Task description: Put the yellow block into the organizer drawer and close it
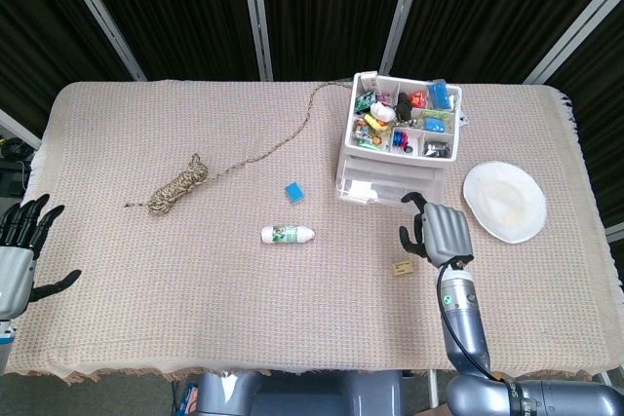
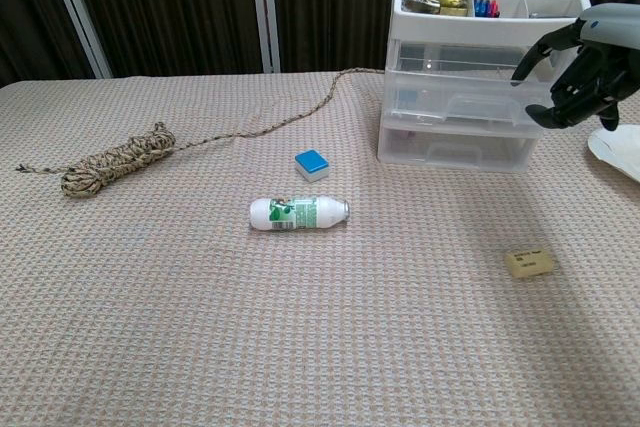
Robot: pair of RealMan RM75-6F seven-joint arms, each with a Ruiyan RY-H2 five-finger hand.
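Note:
The yellow block (image 1: 401, 267) (image 2: 529, 262) lies flat on the cloth, in front of the organizer (image 1: 400, 143) (image 2: 460, 142). The organizer is clear plastic, with a tray of small items on top. Its middle drawer (image 2: 465, 107) sticks out a little from the stack. My right hand (image 1: 436, 232) (image 2: 583, 72) hovers at that drawer's right front corner, its curled fingers hooked on the drawer front. It is above and behind the block, not touching it. My left hand (image 1: 19, 250) hangs with fingers spread and empty over the table's left edge, seen only in the head view.
A white bottle (image 1: 287, 234) (image 2: 298, 212) lies on its side mid-table, with a small blue block (image 1: 294, 192) (image 2: 312, 163) behind it. A coiled rope (image 1: 180, 184) (image 2: 115, 162) trails toward the organizer. A white plate (image 1: 504, 201) (image 2: 620, 150) sits right of the organizer.

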